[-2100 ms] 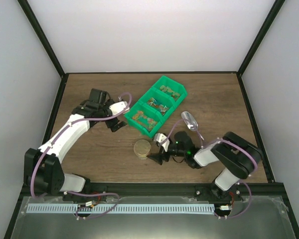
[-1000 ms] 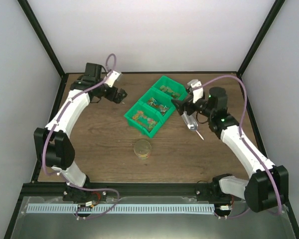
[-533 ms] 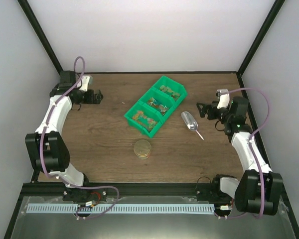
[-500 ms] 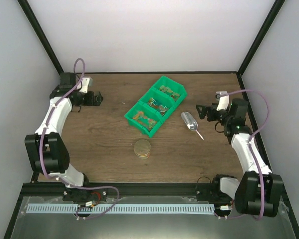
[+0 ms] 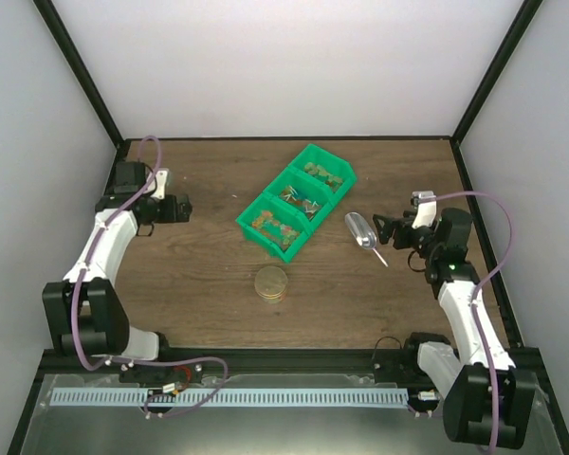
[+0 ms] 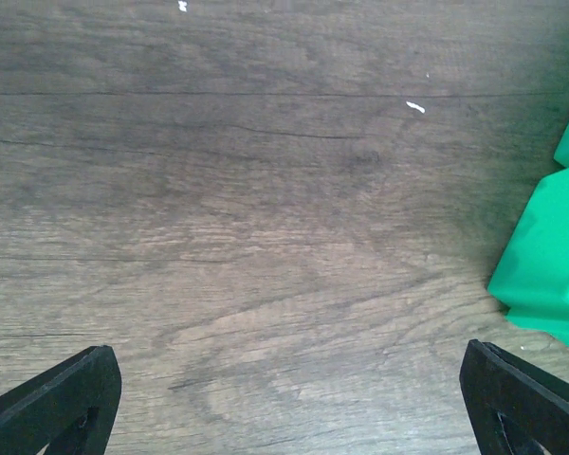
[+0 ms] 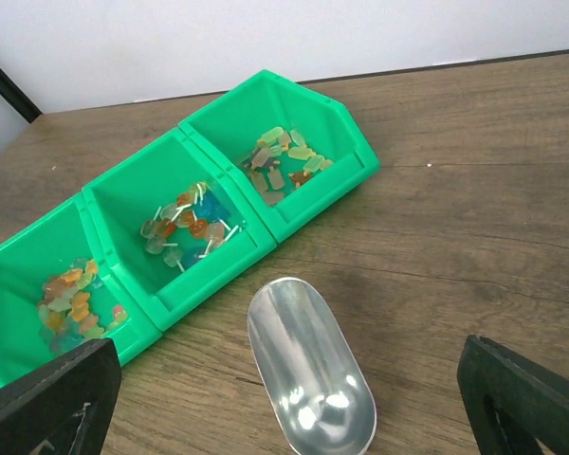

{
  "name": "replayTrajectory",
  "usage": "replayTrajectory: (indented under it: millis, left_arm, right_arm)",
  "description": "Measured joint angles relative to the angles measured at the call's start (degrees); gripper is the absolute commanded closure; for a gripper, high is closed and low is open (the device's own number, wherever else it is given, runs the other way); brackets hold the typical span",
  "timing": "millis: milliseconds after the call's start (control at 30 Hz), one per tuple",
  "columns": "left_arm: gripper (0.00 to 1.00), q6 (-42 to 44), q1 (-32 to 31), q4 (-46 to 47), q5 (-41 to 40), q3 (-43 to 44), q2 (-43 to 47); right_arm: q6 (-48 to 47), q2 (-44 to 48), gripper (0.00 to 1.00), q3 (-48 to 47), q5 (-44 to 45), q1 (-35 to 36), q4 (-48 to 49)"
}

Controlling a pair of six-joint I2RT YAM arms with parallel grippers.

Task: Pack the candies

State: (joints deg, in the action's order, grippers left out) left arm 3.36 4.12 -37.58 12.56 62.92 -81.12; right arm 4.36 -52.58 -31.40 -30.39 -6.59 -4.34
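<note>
Overhead first: small loose candies [image 5: 276,225] in mixed orange, yellow and green lie in the three cells of a green plastic bin [image 5: 312,150] set diagonally mid-worktop. A shiny metal scoop [image 5: 359,230] lies flat on the brown wooden worktop [image 5: 190,275] just right of the bin. A low round container [image 5: 271,283], contents unclear, sits nearer the arm bases, apart from both. Left tool [image 5: 183,209] hovers well left of the bin and right tool [image 5: 379,227] just beside the scoop; the gap of each is hard to read from here. Left wrist view: left tool [image 6: 284,417] spread wide, nothing between its fingers, bare wood below, bin corner [image 6: 550,256] at the right edge. Right wrist view: right tool [image 7: 284,403] also spread wide and empty, scoop [image 7: 303,360] bowl directly ahead of it, candies [image 7: 192,223] beyond in the cells. Judgement: candies are light, tiny, probably slick and quick to scatter, so pinching them singly looks poor. Better to take the rigid scoop by its narrow handle, out of sight in this view, and ladle them.
</note>
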Motion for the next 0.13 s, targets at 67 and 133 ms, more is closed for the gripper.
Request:
replayTrajectory:
  millis: [67,133]
  left_arm:
    - [0.00,-0.3,0.0,0.5,-0.5,0.0,0.3]
    - [0.00,-0.5,0.0,0.9,-0.9,0.0,0.6]
  right_arm:
    - [0.3,0.2,0.00,0.2,0.0,0.0,0.2]
    - [0.7,0.5,0.00,0.4,0.0,0.0,0.6]
